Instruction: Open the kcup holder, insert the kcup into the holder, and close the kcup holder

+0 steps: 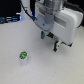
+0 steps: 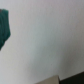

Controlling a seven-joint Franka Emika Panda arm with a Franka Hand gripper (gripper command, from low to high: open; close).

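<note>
The kcup (image 1: 22,56), a small white pod with a bright green top, stands on the white table toward the exterior view's left. My gripper (image 1: 49,42) hangs above the table to the right of it and farther back, well apart from it. Its two fingers are spread, with nothing between them, so it is open. The wrist view is blurred: one teal fingertip (image 2: 5,27) shows at the picture's edge over bare white table. The kcup holder is only partly in view in both frames.
Dark, indistinct objects (image 1: 10,20) lie along the back edge at the exterior view's left. The arm's white body (image 1: 62,22) fills the upper right. A blurred dark and tan shape (image 2: 61,80) sits at the wrist picture's edge.
</note>
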